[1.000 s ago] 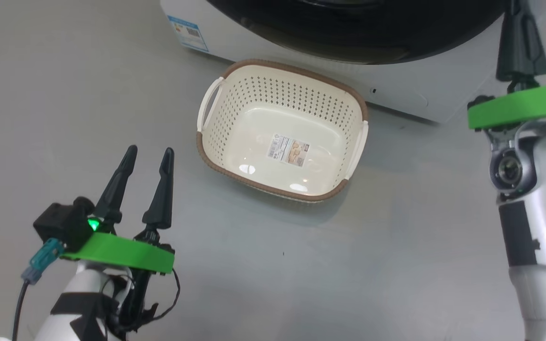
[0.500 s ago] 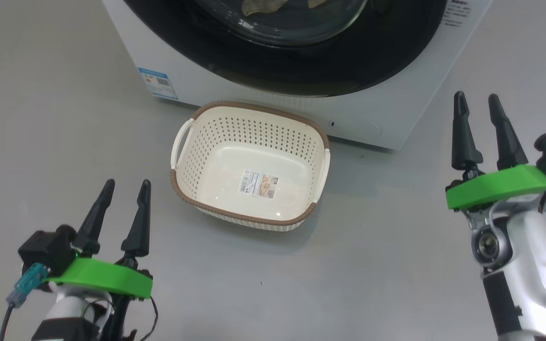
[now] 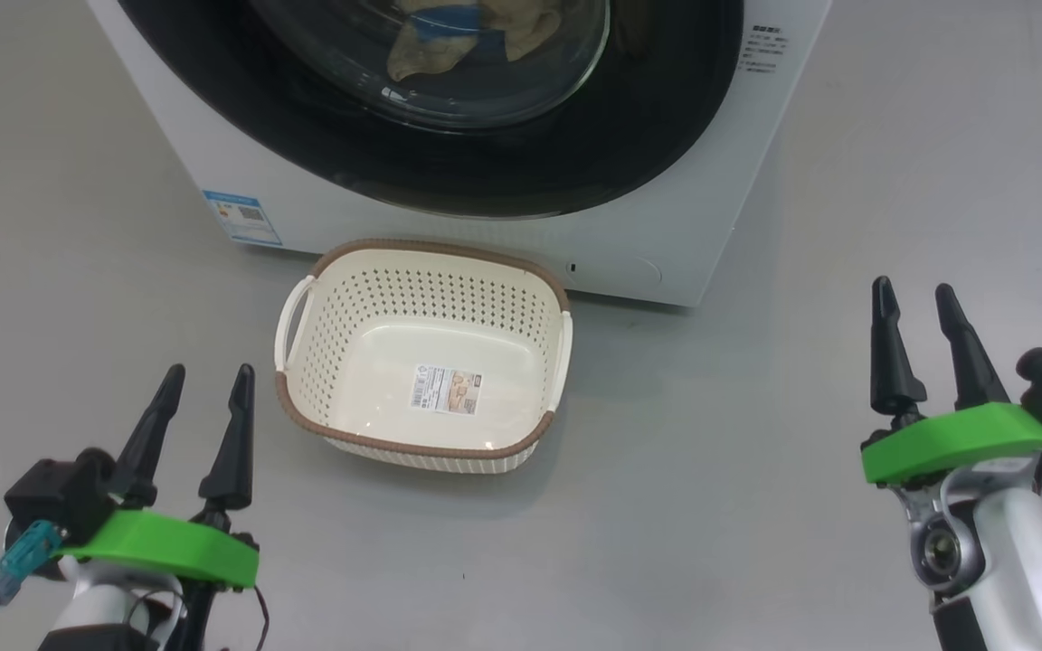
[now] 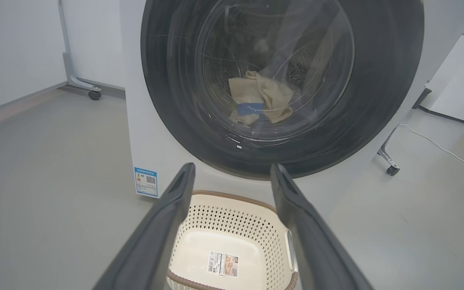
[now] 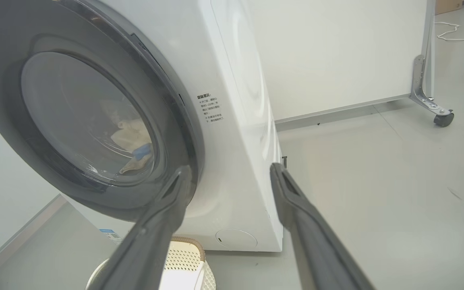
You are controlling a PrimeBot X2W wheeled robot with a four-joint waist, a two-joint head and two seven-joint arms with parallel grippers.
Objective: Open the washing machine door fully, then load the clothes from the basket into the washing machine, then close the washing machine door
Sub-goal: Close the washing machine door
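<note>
The washing machine [image 3: 711, 181] stands ahead with its door [image 3: 575, 163] closed against the front. The clothes [image 3: 449, 36] lie inside the drum behind the glass, pale yellow with a blue trim. The basket [image 3: 431, 249] sits on the floor just before the machine, with nothing in it but a label sticker. My left gripper [image 3: 212, 371] is open at the lower left, short of the basket. My right gripper [image 3: 912, 287] is open at the lower right, clear of the machine. The left wrist view faces the door [image 4: 167, 80], the clothes [image 4: 262, 98] and the basket [image 4: 232, 217].
A blue label [image 3: 242, 217] is stuck on the machine's lower left front. A caster leg [image 4: 91, 92] stands left of the machine and another caster [image 5: 443, 119] holds a white partition to the right. A white cable [image 4: 441, 147] runs over the grey floor.
The right gripper has opened and come down from beside the door to the lower right. The head camera has tilted up, so more of the door and the clothes show.
</note>
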